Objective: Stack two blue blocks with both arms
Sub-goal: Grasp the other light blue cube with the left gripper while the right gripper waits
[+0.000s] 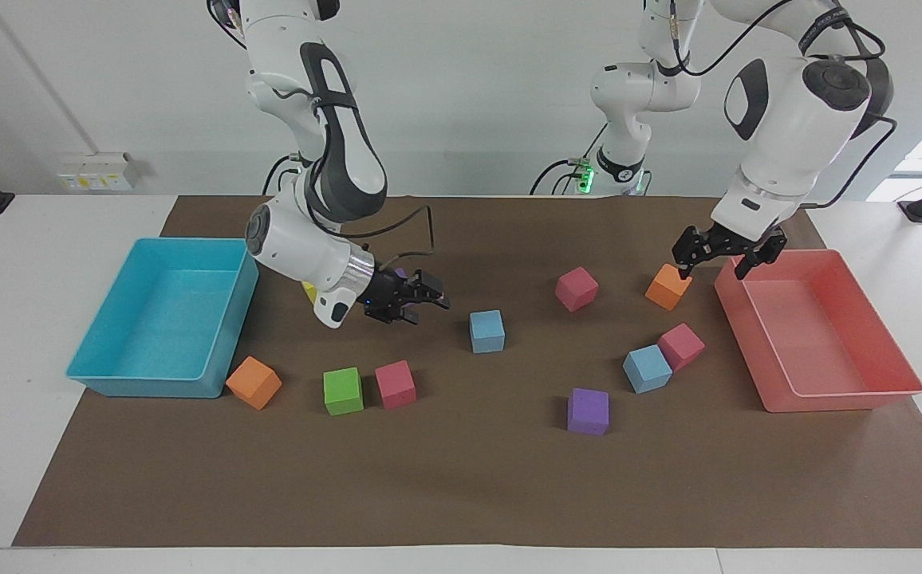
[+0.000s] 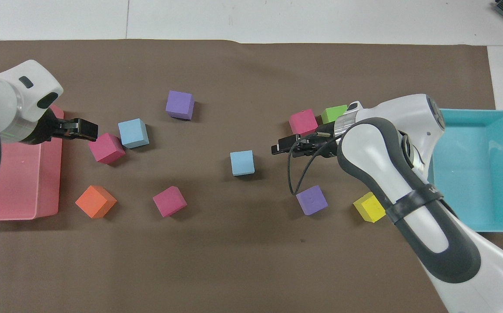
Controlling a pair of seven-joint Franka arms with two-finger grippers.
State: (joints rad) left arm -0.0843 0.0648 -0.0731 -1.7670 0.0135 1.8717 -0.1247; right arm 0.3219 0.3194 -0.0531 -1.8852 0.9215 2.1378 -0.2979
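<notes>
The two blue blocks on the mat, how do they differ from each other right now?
The middle blue block stands alone, touching nothing; the other blue block sits against a pink block, toward the left arm's end. The middle blue block sits square to the mat's edges; the other blue block is turned at an angle. Both match in colour and size, rest flat on the mat, unstacked and ungripped.
</notes>
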